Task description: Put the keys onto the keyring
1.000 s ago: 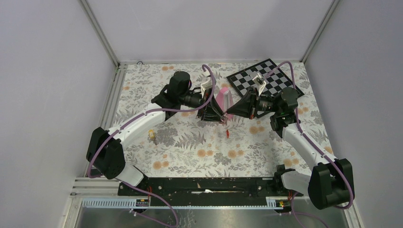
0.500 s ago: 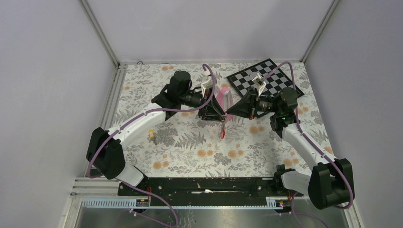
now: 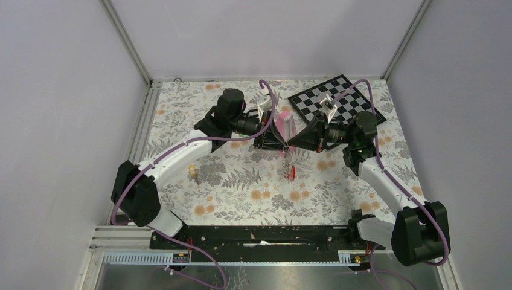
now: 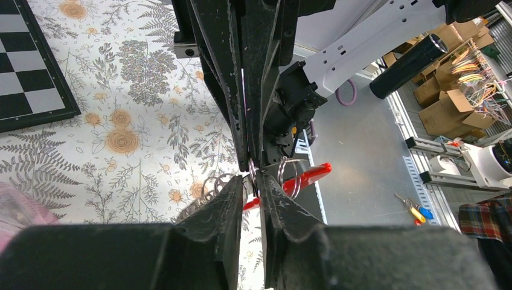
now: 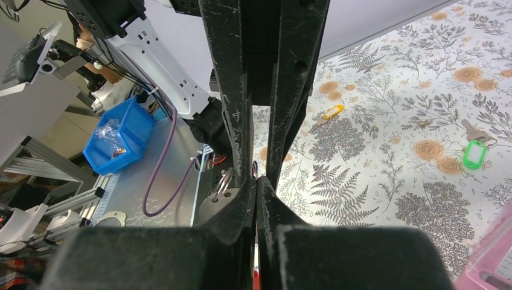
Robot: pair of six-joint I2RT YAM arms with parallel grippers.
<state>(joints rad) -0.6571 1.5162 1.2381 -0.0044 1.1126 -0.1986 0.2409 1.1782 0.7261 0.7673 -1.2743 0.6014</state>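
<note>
The keyring (image 3: pixel 289 171) hangs in the air above mid-table, just below where both grippers meet tip to tip. My right gripper (image 3: pixel 291 144) (image 5: pixel 256 180) is shut on a thin metal ring, and the keyring dangles under it. In the left wrist view the keyring's red bar (image 4: pixel 308 177) shows behind the fingertips, with another metal ring (image 4: pixel 290 176) around it. My left gripper (image 3: pixel 281 145) (image 4: pixel 253 184) has its jaws a narrow gap apart around the held ring. A yellow-tagged key (image 3: pixel 193 173) (image 5: pixel 331 112) and a green-tagged key (image 5: pixel 475 148) lie on the floral cloth.
A pink plastic container stands just behind the two grippers. A chessboard (image 3: pixel 335 99) lies at the back right. Metal rails run along the table's left edge and near edge.
The left gripper's jaws have narrowed and the two grippers' tips are still together. The keyring now hangs slightly lower, with more of it showing.
</note>
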